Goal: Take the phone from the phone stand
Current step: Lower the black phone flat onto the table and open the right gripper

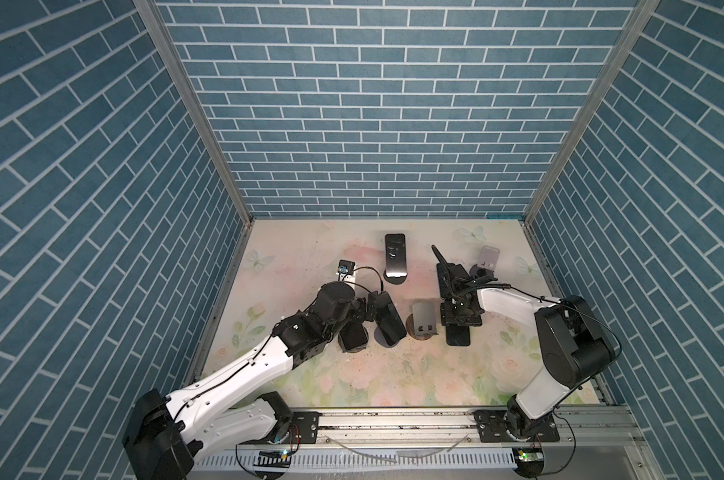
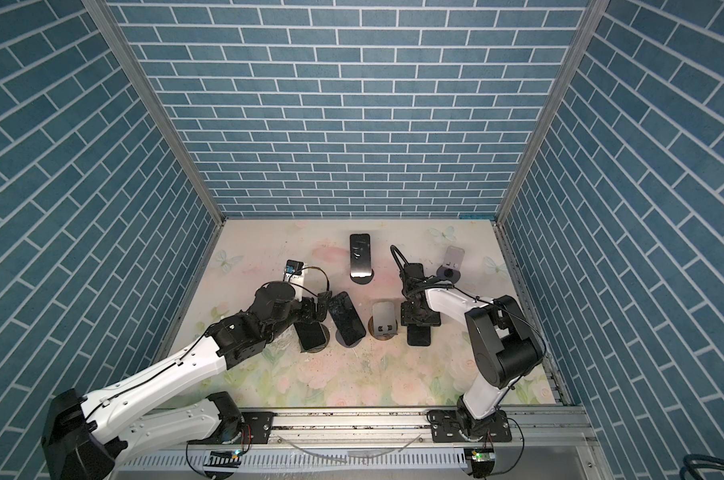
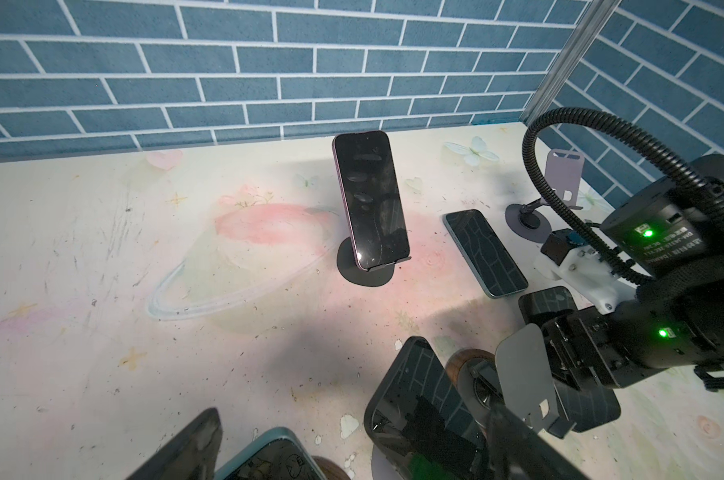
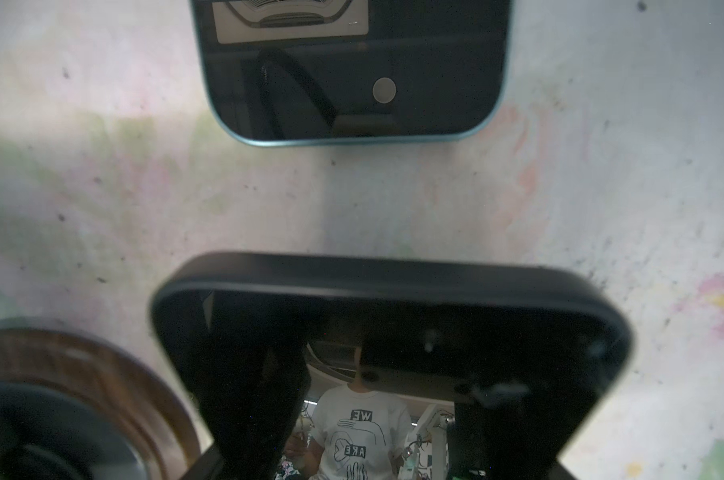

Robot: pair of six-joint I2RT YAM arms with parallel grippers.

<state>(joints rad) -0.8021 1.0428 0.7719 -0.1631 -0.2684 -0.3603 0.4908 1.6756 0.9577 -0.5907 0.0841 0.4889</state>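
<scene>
1. A blue brick-pattern wall (image 1: 373, 104) is seen at 12 o'clock in both top views.
2. A floral tabletop (image 1: 393, 374) is spread below it.
3. An aluminium rail (image 1: 393, 422) is mounted at 6 o'clock.
4. A slotted cable duct (image 1: 456, 461) is set just beside the rail.

Both top views look steeply down from high above the front rail (image 1: 393, 419), facing the back wall (image 1: 385, 124), far enough off to hold the whole table (image 1: 294, 253). The left wrist view hangs low and close, looking slantwise across the table to that wall, onto the standing phone (image 3: 370, 199) at the table's 12 o'clock. The right wrist view looks almost straight down, very near, onto a dark phone (image 4: 393, 316) at 4 o'clock. Both wrist views share the blue-rimmed phone (image 3: 485, 253).
</scene>
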